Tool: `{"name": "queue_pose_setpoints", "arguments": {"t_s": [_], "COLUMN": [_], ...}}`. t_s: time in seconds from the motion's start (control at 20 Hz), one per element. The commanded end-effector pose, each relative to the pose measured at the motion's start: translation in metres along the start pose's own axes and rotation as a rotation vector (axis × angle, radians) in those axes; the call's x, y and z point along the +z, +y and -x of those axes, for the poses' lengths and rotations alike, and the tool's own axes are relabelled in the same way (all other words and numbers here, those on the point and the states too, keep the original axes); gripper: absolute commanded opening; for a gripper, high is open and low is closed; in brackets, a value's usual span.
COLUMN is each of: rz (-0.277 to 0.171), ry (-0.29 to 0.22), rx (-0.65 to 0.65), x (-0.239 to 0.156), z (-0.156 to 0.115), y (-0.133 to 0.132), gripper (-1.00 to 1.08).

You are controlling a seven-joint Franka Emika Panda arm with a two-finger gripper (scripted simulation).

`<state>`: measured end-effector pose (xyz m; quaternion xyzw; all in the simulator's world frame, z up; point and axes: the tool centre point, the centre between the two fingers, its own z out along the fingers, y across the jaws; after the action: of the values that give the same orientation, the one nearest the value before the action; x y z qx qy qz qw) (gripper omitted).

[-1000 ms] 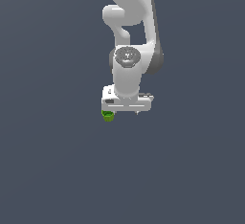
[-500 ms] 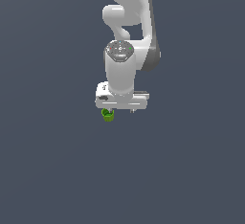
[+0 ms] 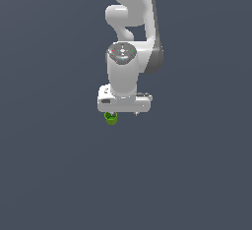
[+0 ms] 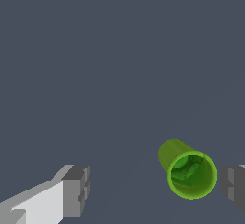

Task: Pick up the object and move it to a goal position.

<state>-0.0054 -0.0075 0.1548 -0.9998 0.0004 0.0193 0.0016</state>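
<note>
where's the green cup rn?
In the exterior view the green cup sits just under the claw's left end; the wrist view shows it between the open fingers, close beside one finger, far from the other.

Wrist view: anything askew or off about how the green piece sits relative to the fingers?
Yes. The green cup-like piece sits off-centre between the open fingers, close beside one finger and far from the other. It appears tilted, its open mouth facing the camera. Nothing looks spilled or damaged. The gripper has not closed on it.
</note>
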Motion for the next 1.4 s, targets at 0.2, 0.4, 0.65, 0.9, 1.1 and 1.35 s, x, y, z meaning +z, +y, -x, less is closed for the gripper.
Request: {"name": "queue_pose_setpoints", "arguments": {"t_s": [0.2,0.4,0.65,0.9,1.1,1.35], "rz": [0.002,0.003,0.006,0.008,0.010,0.013], "ry": [0.003,0.005,0.009,0.012,0.015,0.019], "rx": [-0.088,-0.169,-0.289,-0.411,-0.508,-0.630], "x": [0.006,0.012,0.019,0.027,0.033,0.040], "z": [0.003,0.007,0.012,0.017,0.022,0.028], "y": [0.007,0.014,0.023,0.032,0.038,0.046], "gripper": [1.00,1.00,1.00,1.00,1.00,1.00]}}
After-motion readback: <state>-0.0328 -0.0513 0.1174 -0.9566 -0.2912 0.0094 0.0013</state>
